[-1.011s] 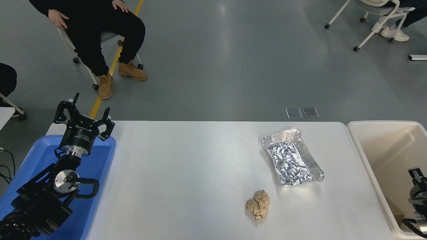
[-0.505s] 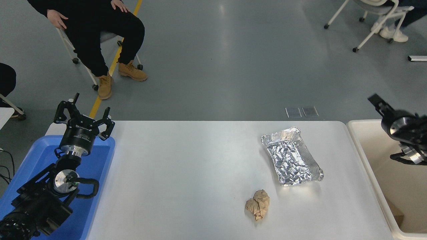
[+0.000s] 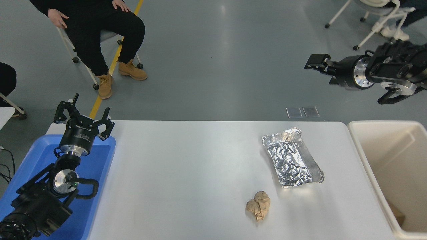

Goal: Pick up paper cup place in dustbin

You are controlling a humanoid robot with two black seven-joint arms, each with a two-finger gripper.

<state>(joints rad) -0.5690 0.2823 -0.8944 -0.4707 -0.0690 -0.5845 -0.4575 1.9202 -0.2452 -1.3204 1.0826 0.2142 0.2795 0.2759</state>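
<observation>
The paper cup is not in view anywhere on the table, and I cannot see it in the bin. The dustbin is a large cream bin standing against the table's right end. My right gripper is high in the air at the upper right, above and behind the bin, pointing left, with nothing visible in it. My left gripper is parked at the lower left over the blue tray, open and empty.
A crinkled silver foil tray lies on the table's right part. A crumpled brown paper ball lies near the front edge. A blue tray sits at the left. A seated person and chairs are beyond the table.
My right arm has risen out of the dustbin, from low inside it to high above and behind it, and now points left. The left arm has not moved.
</observation>
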